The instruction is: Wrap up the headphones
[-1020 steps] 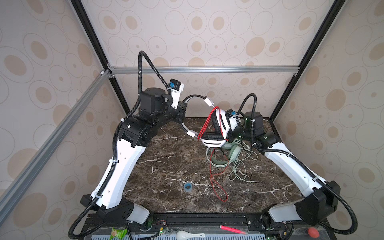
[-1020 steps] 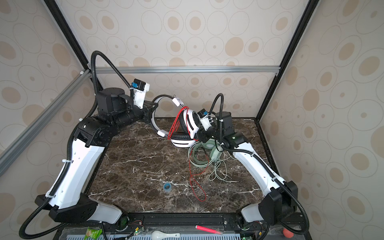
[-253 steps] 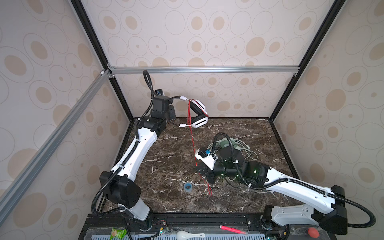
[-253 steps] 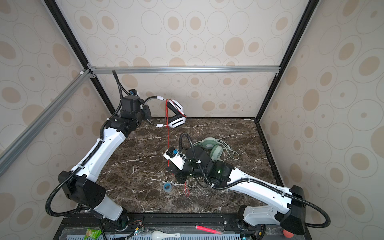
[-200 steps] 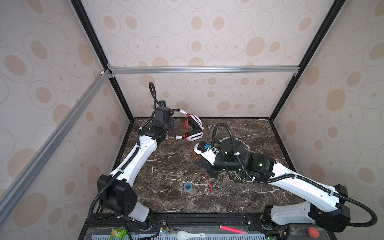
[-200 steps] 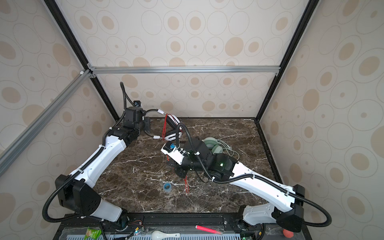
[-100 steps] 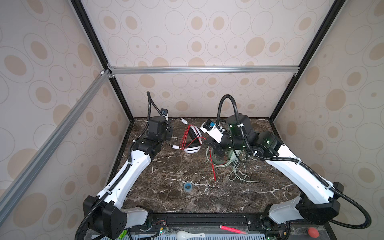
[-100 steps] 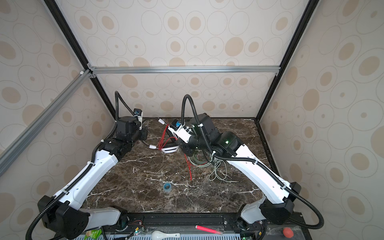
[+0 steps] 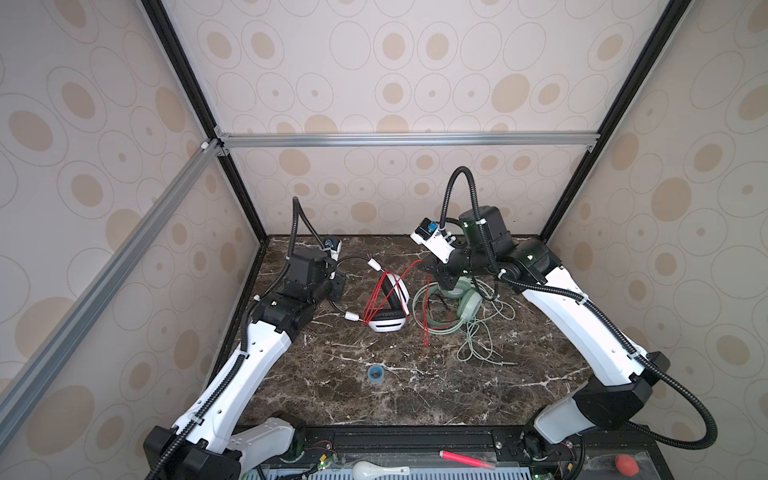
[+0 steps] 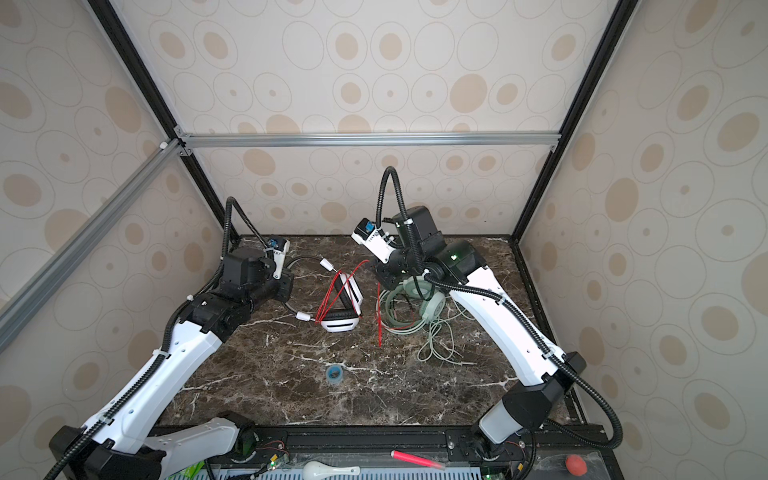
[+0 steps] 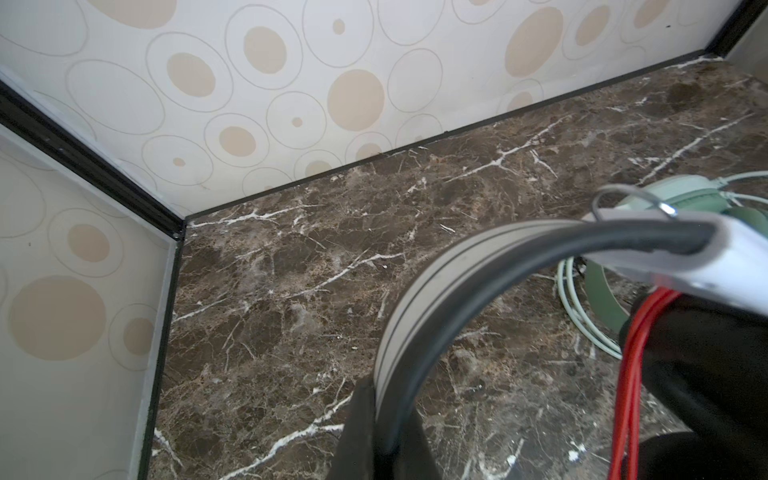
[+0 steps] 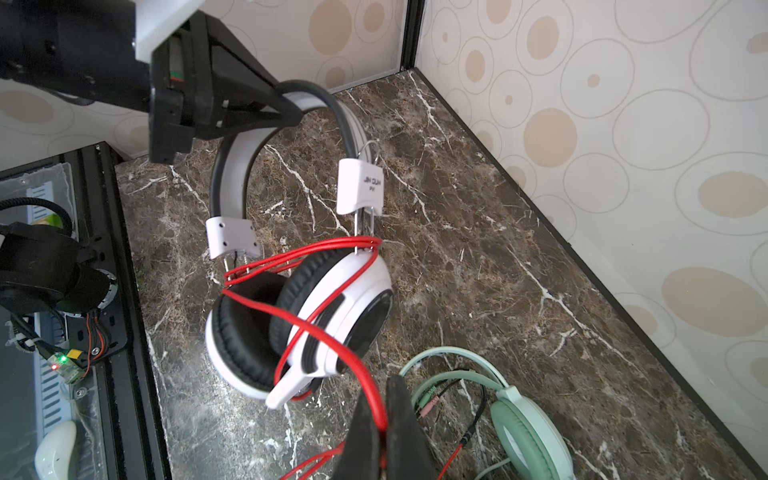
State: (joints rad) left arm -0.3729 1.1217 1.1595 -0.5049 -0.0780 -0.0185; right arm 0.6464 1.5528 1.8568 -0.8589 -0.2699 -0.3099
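Observation:
The white-and-black headphones (image 9: 388,309) (image 10: 343,307) (image 12: 316,316) hang in the air over the back middle, ear cups clear of the marble. My left gripper (image 9: 337,286) (image 11: 386,415) (image 12: 291,112) is shut on their black headband. Several turns of the red cord (image 9: 426,320) (image 12: 332,336) cross the ear cups. From there the cord runs to my right gripper (image 9: 430,269) (image 10: 380,272) (image 12: 384,415), which is shut on it, and its tail hangs down to the table. The mint-green headphones (image 9: 467,303) (image 10: 430,307) (image 12: 528,432) lie under the right gripper, with their pale cord (image 9: 478,340) in loose loops.
A small blue tape roll (image 9: 376,372) (image 10: 332,371) lies near the front middle of the marble table (image 9: 332,399). The back wall stands close behind both grippers. On the front rail lie a pink marker (image 9: 463,458) and a white spoon (image 9: 380,471).
The left arm has brought the white-and-black headphones lower, still in the air above the table. The right gripper has carried the red cord back and to the right, over the mint pair.

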